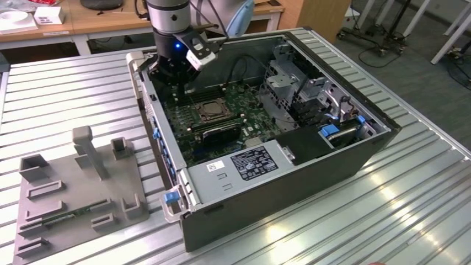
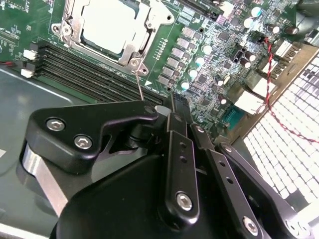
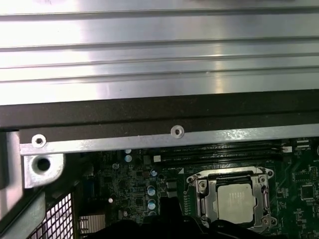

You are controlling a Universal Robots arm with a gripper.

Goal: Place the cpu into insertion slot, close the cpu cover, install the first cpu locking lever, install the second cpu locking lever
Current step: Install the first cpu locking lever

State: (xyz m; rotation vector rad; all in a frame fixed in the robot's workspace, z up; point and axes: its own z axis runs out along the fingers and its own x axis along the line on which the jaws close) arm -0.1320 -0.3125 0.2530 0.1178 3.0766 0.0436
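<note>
The cpu (image 1: pixel 211 110) lies flat in its socket on the green motherboard inside the open computer case; its pale metal top shows in both wrist views (image 2: pixel 112 27) (image 3: pixel 238 199). The cpu cover (image 2: pixel 134 50) (image 3: pixel 207 191) lies down around it as a metal frame. From the socket's corner, a thin locking lever rod (image 2: pixel 139 82) rises toward my gripper. My gripper (image 1: pixel 171 77) (image 2: pixel 174 102) hangs just beside the socket, near the case wall. Its fingers look shut, with nothing seen between them. The lever's end passes behind the gripper's knuckle.
Memory slots (image 2: pixel 89 74) run between the socket and the gripper. The case's side wall (image 3: pixel 149 119) is close by. A drive cage (image 1: pixel 294 88) and power supply (image 1: pixel 235 165) take up the case's other end. A grey fixture (image 1: pixel 81 182) stands on the slatted table at the exterior view's left.
</note>
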